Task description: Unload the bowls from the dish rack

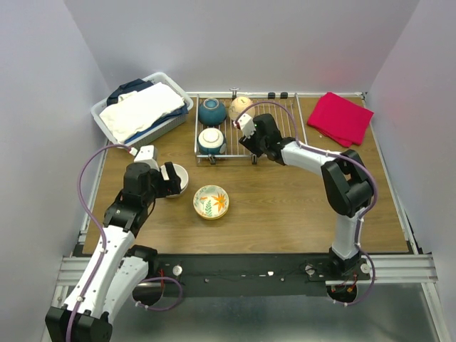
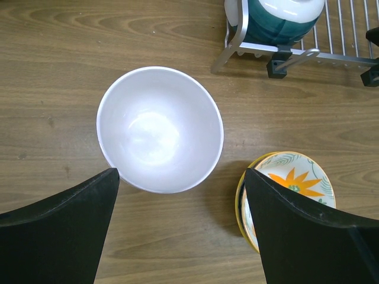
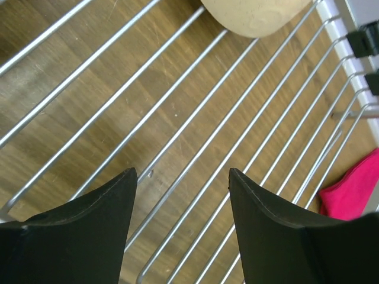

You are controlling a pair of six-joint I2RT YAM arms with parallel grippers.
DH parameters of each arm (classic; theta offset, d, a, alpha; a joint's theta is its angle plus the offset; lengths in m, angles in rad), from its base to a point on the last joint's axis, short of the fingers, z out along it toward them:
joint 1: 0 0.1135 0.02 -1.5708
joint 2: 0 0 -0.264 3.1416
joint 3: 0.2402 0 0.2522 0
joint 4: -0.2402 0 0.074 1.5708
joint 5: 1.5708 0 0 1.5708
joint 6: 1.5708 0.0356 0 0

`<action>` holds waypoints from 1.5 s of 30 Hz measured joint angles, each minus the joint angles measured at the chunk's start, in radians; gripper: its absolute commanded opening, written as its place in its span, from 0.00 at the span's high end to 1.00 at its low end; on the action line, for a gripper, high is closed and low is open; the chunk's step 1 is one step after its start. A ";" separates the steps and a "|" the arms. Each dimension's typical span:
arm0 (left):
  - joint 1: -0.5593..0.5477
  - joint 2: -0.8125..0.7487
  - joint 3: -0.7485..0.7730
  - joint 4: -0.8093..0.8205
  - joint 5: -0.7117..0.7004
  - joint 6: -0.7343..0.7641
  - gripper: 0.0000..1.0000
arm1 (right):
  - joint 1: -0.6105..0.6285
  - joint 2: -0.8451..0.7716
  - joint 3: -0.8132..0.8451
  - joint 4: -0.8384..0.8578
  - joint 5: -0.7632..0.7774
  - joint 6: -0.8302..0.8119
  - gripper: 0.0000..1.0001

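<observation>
Bowls (image 1: 211, 111): 3 in dish rack (image 1: 288, 117); beige bowl (image 3: 254, 15) ahead of right pincer (image 3: 182, 171), wide, empty. Ceramic: rigid, slick, chippable; likely best pinched across the rim. Left pincer (image 2: 180, 173) wide over white bowl (image 2: 160, 130) on counter (image 1: 285, 206).

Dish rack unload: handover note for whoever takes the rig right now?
Left gripper: open, fingers either side of the white bowl, which sits on the table; no grip.
Right gripper: open and empty, over bare wires of the dish rack, short of the beige bowl.
Done: white bowl and floral bowl are out on the table in front of the rack.
Left: three in the rack, namely the back teal bowl, the front teal bowl and the beige bowl. The beige one looks like the right arm's next pick.
</observation>
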 measured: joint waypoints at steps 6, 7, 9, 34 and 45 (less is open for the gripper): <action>0.000 -0.021 -0.005 0.003 0.000 0.000 0.05 | -0.009 -0.017 0.011 -0.076 0.003 0.118 0.27; -0.001 -0.023 -0.006 0.004 0.000 0.001 0.05 | -0.011 -0.019 0.016 -0.091 0.002 0.138 0.27; -0.002 -0.026 -0.008 0.007 0.000 0.001 0.05 | -0.016 -0.027 0.018 -0.124 0.000 0.184 0.26; -0.011 -0.041 -0.011 0.012 0.001 0.003 0.05 | -0.061 -0.306 -0.206 -0.397 0.014 0.452 0.20; -0.015 -0.041 -0.012 0.015 0.000 0.003 0.05 | -0.052 -0.268 0.059 -0.397 0.011 0.194 0.00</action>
